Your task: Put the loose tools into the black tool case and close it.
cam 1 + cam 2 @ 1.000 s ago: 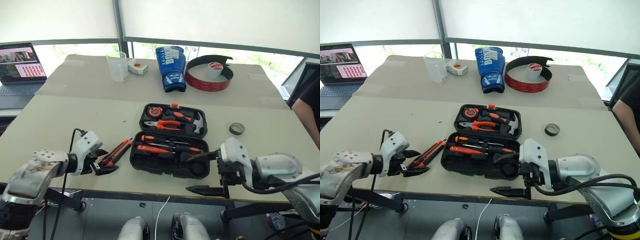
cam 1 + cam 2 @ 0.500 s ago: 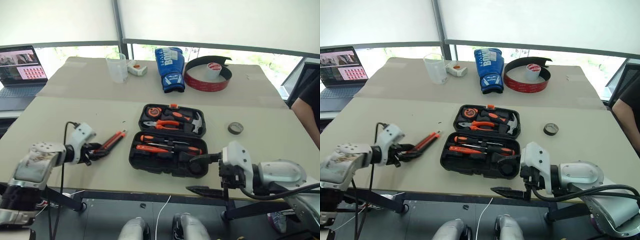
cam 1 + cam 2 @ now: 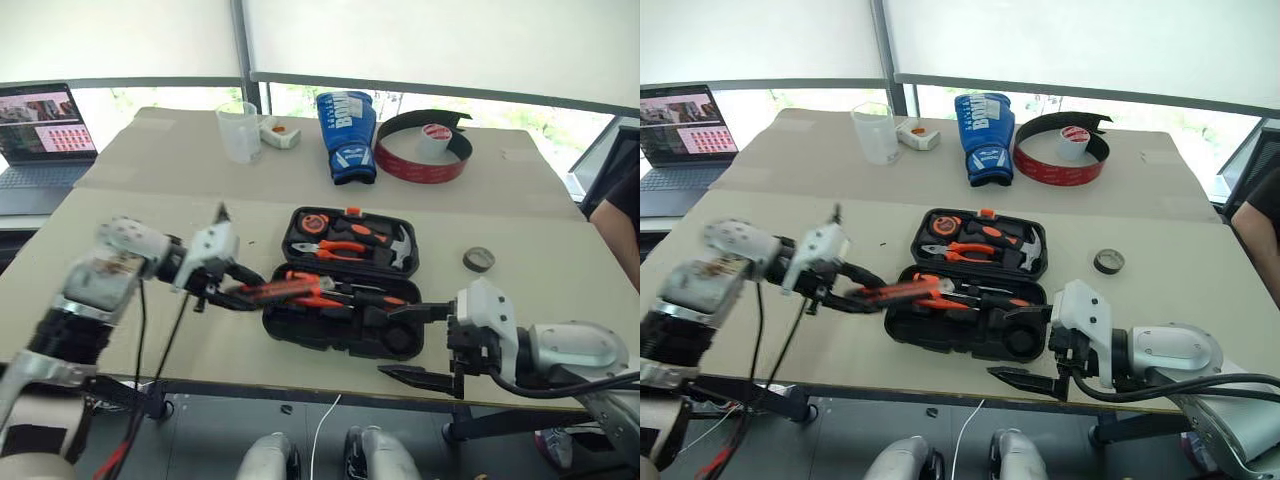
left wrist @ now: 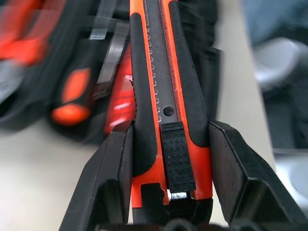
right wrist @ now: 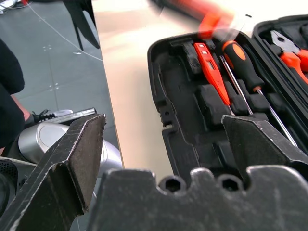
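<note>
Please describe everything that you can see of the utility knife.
The utility knife is long and slim, with a black body, orange edges and a ribbed black slider near its rear end; it looks like plastic. A row of small notches runs along its middle. The left pincer holds it by the rear end, one finger on each side. It lies almost level in the air, its front end over the near half of the open tool case.
</note>
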You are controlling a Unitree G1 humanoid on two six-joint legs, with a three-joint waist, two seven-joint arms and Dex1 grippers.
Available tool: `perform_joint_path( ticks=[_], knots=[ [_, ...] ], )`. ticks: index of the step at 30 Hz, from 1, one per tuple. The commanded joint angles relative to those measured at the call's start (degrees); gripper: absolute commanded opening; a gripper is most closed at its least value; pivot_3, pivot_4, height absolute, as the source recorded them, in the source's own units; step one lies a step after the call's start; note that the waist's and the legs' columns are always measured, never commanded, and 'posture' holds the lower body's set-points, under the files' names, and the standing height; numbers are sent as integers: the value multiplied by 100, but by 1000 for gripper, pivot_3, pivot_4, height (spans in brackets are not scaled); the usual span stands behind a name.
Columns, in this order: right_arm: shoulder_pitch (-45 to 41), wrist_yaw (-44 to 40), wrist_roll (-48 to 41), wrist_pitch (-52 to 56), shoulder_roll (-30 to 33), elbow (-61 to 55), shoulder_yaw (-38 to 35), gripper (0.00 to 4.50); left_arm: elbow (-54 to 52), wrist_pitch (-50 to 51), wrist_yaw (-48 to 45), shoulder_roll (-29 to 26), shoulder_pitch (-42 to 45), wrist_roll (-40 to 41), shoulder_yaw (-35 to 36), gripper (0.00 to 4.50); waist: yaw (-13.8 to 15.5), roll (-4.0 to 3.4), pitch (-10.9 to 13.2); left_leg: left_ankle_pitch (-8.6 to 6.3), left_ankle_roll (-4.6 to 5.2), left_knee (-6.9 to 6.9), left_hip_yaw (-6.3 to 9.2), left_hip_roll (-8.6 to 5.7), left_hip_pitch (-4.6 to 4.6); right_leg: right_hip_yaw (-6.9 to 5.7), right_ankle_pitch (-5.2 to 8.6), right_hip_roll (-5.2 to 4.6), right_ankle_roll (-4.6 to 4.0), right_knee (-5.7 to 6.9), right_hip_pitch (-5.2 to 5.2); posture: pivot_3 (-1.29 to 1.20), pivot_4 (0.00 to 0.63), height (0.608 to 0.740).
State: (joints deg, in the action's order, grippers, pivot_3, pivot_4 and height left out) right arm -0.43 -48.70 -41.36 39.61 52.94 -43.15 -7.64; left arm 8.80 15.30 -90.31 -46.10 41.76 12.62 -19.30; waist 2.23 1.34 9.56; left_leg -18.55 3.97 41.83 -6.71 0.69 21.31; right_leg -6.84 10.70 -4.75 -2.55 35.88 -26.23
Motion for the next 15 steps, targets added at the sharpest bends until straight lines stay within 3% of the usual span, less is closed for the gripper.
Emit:
perform_joint_path(
  ticks=[1,14,15],
  knots=[
    [140,137,-111,56,2,-278,-239,4500,317,-333,-187,358,504,-341,-305,1767,3,1,1,0,0,1,0,3,0,1,0,2,0,0,1,0,150,727],
    [476,537,-163,100,-108,-570,-344,4500,1010,-337,-194,1014,852,-702,-801,1767,6,4,1,-4,10,7,2,11,-5,31,-2,26,5,9,-1,0,150,727],
    [500,553,-150,91,-110,-581,-341,4500,1066,-317,-191,1068,873,-712,-797,2267,10,4,1,-5,13,7,2,10,-5,32,-2,27,5,9,0,0,150,727]
  ],
)
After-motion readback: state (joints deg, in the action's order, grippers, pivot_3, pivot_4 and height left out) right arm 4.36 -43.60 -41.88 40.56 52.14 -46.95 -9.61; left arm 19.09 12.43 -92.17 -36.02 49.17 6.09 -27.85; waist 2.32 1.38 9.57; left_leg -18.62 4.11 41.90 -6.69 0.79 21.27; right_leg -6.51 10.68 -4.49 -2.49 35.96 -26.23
